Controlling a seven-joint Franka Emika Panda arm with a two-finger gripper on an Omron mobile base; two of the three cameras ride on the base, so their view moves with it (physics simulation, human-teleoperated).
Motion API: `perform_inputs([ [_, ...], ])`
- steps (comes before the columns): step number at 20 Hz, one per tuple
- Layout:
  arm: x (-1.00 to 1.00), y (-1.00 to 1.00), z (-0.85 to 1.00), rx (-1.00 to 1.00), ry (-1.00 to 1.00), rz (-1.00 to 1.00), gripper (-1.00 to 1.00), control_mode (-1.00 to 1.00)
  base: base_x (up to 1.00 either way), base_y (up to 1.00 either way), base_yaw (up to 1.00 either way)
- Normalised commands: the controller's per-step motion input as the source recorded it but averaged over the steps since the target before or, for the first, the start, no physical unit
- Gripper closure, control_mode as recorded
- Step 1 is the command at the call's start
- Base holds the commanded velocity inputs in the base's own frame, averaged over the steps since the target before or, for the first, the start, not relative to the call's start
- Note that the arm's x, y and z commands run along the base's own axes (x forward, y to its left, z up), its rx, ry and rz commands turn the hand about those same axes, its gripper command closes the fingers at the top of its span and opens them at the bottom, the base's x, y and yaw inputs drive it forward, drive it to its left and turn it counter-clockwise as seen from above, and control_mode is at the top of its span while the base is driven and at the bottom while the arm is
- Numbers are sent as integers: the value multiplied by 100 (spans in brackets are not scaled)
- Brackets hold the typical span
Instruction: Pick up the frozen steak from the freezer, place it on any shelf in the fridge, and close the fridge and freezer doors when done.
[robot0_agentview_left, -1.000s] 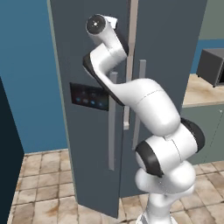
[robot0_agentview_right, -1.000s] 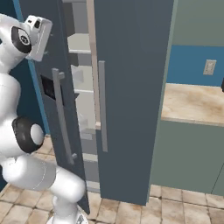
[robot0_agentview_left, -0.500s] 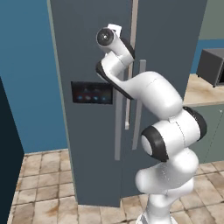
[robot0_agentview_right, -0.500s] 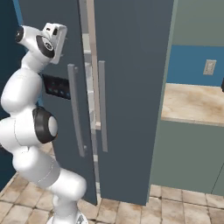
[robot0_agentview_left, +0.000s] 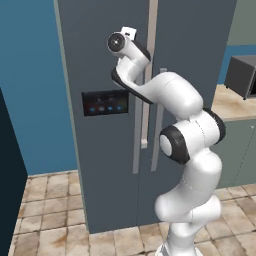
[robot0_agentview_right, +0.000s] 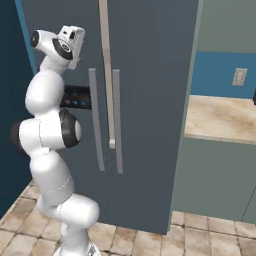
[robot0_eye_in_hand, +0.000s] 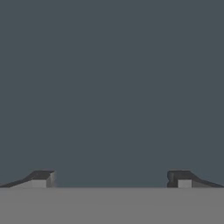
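Doors (robot0_agentview_left: 105, 165) of the slate-grey unit look nearly shut in both base views; a pale strip shows at the seam between them, above the handles. Left door carries the black panel (robot0_agentview_left: 105, 103) with blue lights. Two vertical bar handles (robot0_agentview_left: 136, 135) stand side by side at the seam, with a third pale bar between them running up past the top of the view.

Arm rises from the floor in front of the unit, upper links bent toward the left door, hand up near the seam above the panel. Hand camera faces flat slate-grey door surface (robot0_eye_in_hand: 112, 87) at close range.

Pincer (robot0_eye_in_hand: 112, 179): wide, fingertips (robot0_eye_in_hand: 41, 178) far apart at the bottom of the hand view, nothing between them.

Steak: cannot tell its place; the interior is hidden behind the doors.

Tabletop (robot0_agentview_right: 220, 117) with a wall outlet (robot0_agentview_right: 240, 76) lies to the right of the unit; a dark appliance (robot0_agentview_left: 242, 75) sits on it in the left base view. Floor is tan tile (robot0_agentview_left: 55, 200).
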Motion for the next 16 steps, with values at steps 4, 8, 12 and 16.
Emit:
perform_inputs([
  [4,55,-4,-36,0,0,-5,-100,-100,0,0,0],
  [8,53,-13,-58,0,0,-3,-100,-100,0,0,0],
  [12,-10,-25,-72,0,-5,0,-100,-100,0,0,0],
  [16,-94,-9,-75,0,-21,-4,-100,-100,0,0,0],
])
